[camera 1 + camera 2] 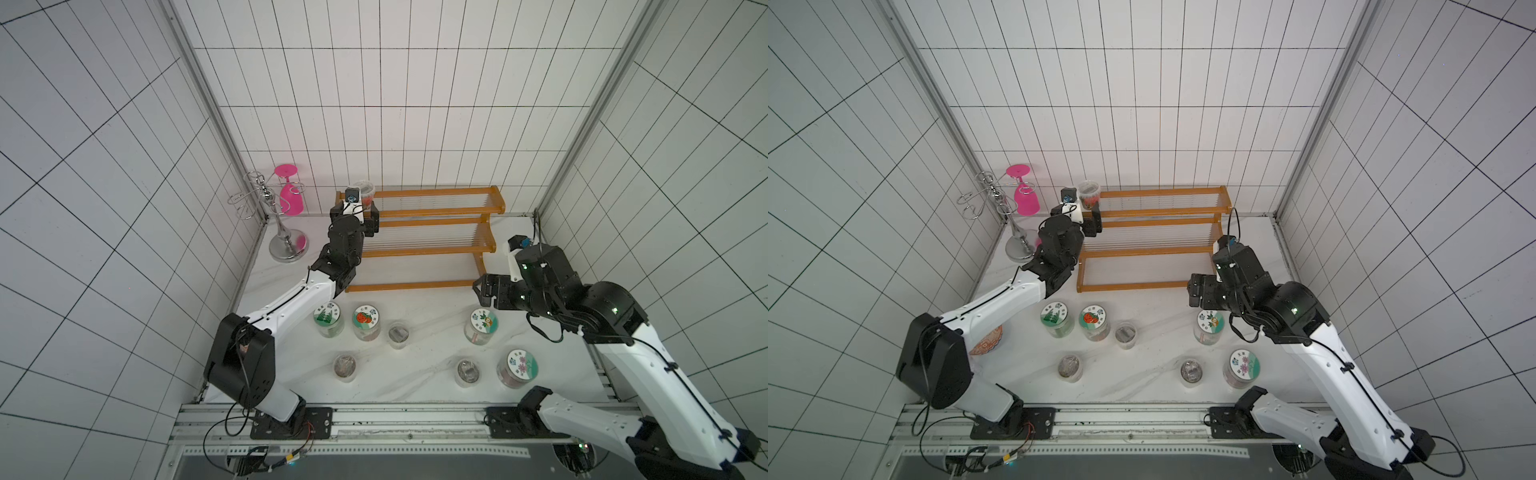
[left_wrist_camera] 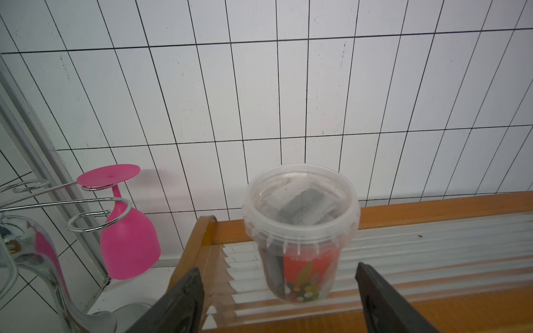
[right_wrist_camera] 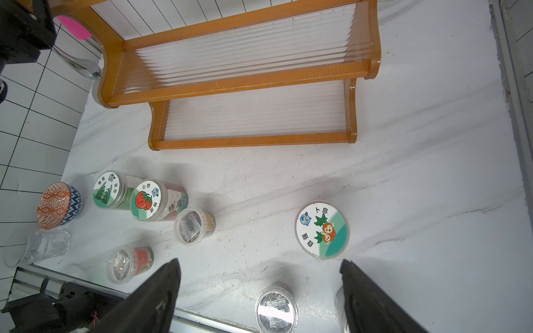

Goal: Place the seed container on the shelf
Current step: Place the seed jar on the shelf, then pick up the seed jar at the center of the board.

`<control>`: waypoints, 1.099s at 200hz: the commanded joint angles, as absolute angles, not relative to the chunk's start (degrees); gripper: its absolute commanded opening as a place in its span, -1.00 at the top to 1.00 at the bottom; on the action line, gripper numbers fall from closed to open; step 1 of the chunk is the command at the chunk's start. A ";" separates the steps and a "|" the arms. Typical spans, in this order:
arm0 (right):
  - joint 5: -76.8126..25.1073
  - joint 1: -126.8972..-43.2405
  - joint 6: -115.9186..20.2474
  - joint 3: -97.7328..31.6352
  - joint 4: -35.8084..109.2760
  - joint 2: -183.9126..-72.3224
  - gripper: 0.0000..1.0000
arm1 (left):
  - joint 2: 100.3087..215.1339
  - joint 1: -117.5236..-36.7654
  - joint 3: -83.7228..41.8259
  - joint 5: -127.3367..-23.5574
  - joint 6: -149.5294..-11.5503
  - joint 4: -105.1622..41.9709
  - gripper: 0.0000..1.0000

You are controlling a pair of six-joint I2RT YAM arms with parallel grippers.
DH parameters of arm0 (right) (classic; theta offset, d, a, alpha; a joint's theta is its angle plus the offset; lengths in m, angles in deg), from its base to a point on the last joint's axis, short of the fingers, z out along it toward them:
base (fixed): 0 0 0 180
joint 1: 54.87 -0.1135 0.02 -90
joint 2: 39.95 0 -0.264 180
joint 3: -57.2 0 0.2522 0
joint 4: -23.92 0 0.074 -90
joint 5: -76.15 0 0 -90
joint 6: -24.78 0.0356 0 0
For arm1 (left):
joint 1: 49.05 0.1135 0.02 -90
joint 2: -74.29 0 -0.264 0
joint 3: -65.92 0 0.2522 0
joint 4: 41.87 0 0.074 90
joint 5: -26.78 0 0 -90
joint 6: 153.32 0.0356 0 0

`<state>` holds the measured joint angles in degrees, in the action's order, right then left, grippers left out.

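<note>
The seed container (image 1: 364, 192) is a clear plastic jar with a red flowered label. It stands upright at the left end of the top tier of the orange-brown shelf (image 1: 436, 212), as both top views show (image 1: 1090, 194). In the left wrist view the seed container (image 2: 301, 230) rests on the ribbed board of the shelf (image 2: 432, 210). My left gripper (image 2: 278, 269) is open, one jaw on each side of the jar with a gap to its walls. My right gripper (image 3: 258, 263) is open and holds nothing, hovering over the table to the front right of the shelf (image 3: 239, 83).
A silver wire stand (image 1: 266, 199) with a hanging pink glass (image 1: 291, 195) stands left of the shelf. Several lidded jars (image 1: 366, 322) sit on the white table in front of it, one (image 1: 481, 326) below my right gripper. A patterned bowl (image 3: 57, 204) and a clear glass (image 3: 37, 248) are at the front left.
</note>
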<state>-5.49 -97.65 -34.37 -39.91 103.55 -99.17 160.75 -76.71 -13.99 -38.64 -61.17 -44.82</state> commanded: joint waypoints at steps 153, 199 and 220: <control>-15.52 -96.59 -42.69 -28.16 92.42 -96.54 -0.90 | 140.69 -72.93 -14.51 -66.85 -80.88 2.99 -0.98; -19.50 -96.62 -43.73 -22.79 87.09 -95.93 -0.91 | 138.11 -84.74 -11.07 -62.37 -82.26 10.15 -0.98; -19.96 -96.62 -43.86 -20.30 84.95 -95.46 -0.91 | 138.51 -91.09 -10.13 -60.06 -84.01 12.32 -0.98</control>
